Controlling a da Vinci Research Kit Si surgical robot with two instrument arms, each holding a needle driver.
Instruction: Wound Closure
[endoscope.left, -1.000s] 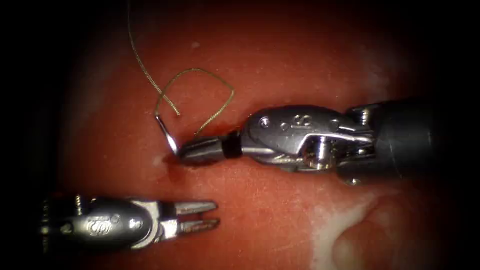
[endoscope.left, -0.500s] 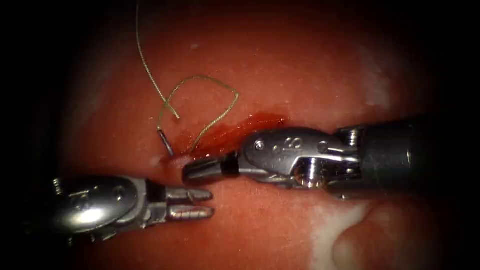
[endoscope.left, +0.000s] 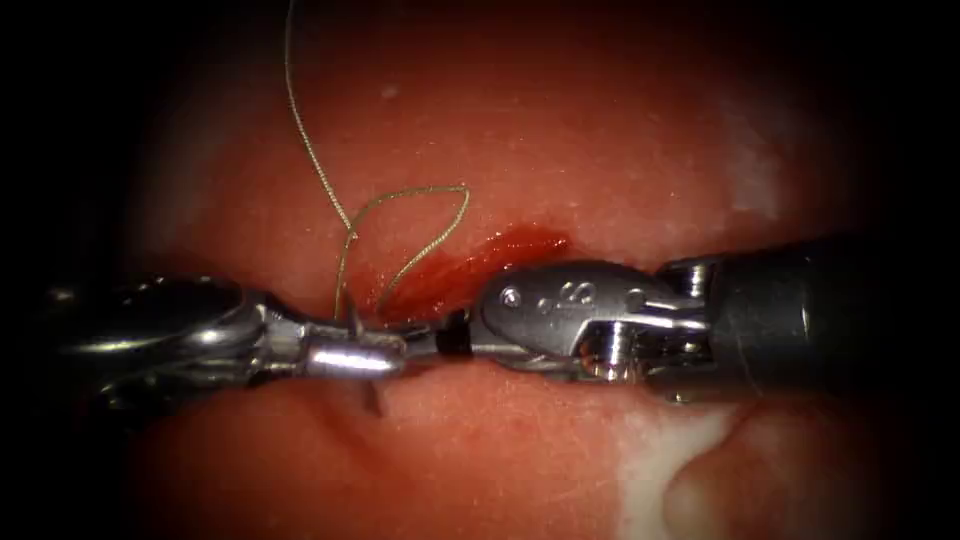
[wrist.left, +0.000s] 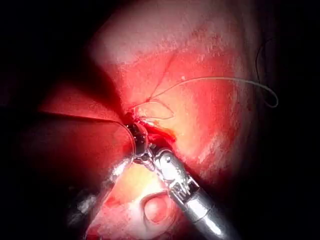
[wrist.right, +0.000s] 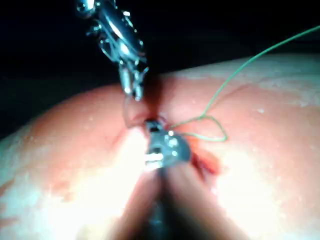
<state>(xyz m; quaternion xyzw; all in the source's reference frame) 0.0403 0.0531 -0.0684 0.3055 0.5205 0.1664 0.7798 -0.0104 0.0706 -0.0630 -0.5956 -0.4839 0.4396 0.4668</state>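
Note:
The left tool (endoscope.left: 392, 357) reaches in from the left, its jaws shut across the needle (endoscope.left: 352, 318) at the left end of the cut (endoscope.left: 480, 262). A short piece of needle stands above the jaws where the thread (endoscope.left: 400, 195) joins it, and a dark piece (endoscope.left: 372, 400) shows below. Whether the point is in the tissue (endoscope.left: 560, 130) is hidden. The right tool (endoscope.left: 412, 338) lies along the cut, jaws shut on nothing, tips almost touching the left tool's. In the right wrist view the left tool (wrist.right: 134, 90) hangs just beyond the right tool (wrist.right: 161, 147).
Red fluid (endoscope.left: 520, 245) pools in the cut above the right tool's wrist. The thread (wrist.left: 225, 80) loops on the tissue beyond the cut and trails off upward. A pale fatty patch (endoscope.left: 680, 450) lies at the lower right.
The right tool let go of the needle, left it standing at the cut's left end and moved down. The left tool came up from below and closed on the needle.

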